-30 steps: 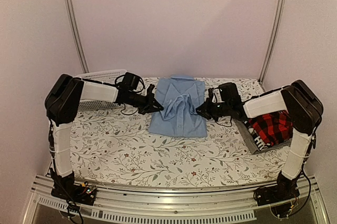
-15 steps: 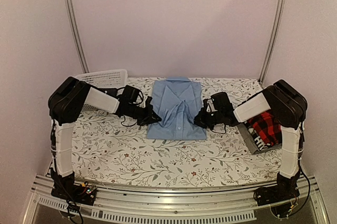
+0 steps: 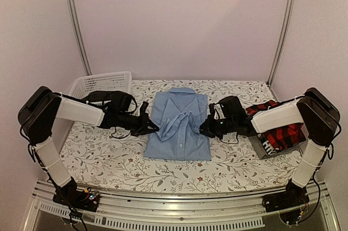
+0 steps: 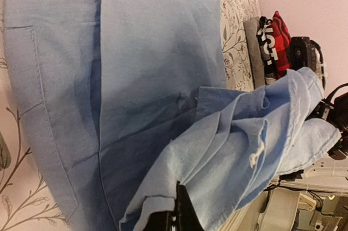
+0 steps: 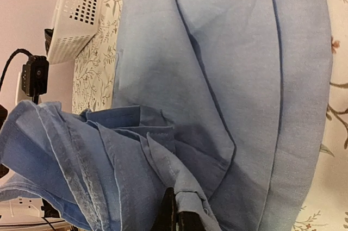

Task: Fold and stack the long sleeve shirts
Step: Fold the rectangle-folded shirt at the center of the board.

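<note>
A plain light blue button-up shirt [image 3: 178, 128] of soft cloth lies on the middle of the table [image 3: 109, 160], which is covered with a white cloth printed with leaves and small flowers. Its collar points toward the far wall and its body is folded into a narrow oblong.

The left gripper [image 3: 152, 126] sits at the blue shirt's left edge with its jaws pinched together on a fold of the blue cloth. The right gripper [image 3: 204, 129] meets the shirt's right edge and is clamped on the cloth in the same way. Between the two, a rumpled ridge of blue fabric stands up off the flat part of the shirt. In both wrist views it hangs in loose folds over the flat body.

To the right of the blue shirt, partly behind the right forearm, a red-and-black plaid shirt [image 3: 283, 128] lies in a grey box with a black garment with white lettering [image 3: 261, 145], close to the table's right edge. To the shirt's far left, well apart from it, a white plastic lattice basket [image 3: 100, 83] stands in the back corner behind the left arm.
</note>
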Controlling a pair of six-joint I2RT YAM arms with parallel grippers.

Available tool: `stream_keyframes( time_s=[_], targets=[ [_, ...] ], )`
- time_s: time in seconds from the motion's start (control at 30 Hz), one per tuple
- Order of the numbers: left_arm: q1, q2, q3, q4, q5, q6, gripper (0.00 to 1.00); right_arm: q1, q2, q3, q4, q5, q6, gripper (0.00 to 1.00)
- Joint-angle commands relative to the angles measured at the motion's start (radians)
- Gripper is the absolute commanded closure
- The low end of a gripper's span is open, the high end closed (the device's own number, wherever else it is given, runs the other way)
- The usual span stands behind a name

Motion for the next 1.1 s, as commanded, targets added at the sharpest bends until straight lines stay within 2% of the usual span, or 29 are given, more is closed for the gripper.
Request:
stream_keyframes(
  time_s=[0.0, 0.4, 0.5, 0.57, 0.63, 0.67, 0.73, 0.77, 0.93, 1.07],
  targets=[
    [0.012, -0.019, 0.019, -0.007, -0.023, 0.011, 1.0, -0.014, -0.011, 0.073, -0.052, 0.042, -0.039, 1.0],
    [0.052, 0.135, 0.143, -0.041, -0.027, 0.051, 1.0, -0.083, 0.125, 0.145, -0.036, 0.01, -0.059, 1.0],
    [0.059, 0.154, 0.157, -0.044, -0.038, 0.051, 1.0, -0.1, 0.133, 0.151, -0.033, 0.006, -0.061, 0.92],
    [0.065, 0.156, 0.166, -0.06, -0.06, 0.052, 0.98, -0.109, 0.121, 0.155, -0.036, 0.008, -0.069, 0.81],
    [0.07, 0.149, 0.175, -0.076, -0.079, 0.056, 0.87, -0.119, 0.104, 0.162, -0.053, 0.013, -0.08, 0.69],
    [0.07, 0.142, 0.179, -0.084, -0.093, 0.058, 0.77, -0.122, 0.089, 0.167, -0.068, 0.016, -0.093, 0.61],
    [0.072, 0.122, 0.191, -0.108, -0.123, 0.066, 0.54, -0.127, 0.067, 0.182, -0.109, 0.035, -0.117, 0.54],
    [0.076, 0.109, 0.197, -0.121, -0.136, 0.077, 0.5, -0.126, 0.045, 0.188, -0.13, 0.05, -0.126, 0.51],
    [0.081, -0.007, 0.198, -0.216, -0.246, 0.121, 0.39, -0.12, -0.046, 0.209, -0.23, 0.131, -0.195, 0.38],
    [0.073, -0.097, 0.151, -0.222, -0.264, 0.133, 0.37, -0.091, -0.103, 0.21, -0.287, 0.207, -0.247, 0.26]
  ],
)
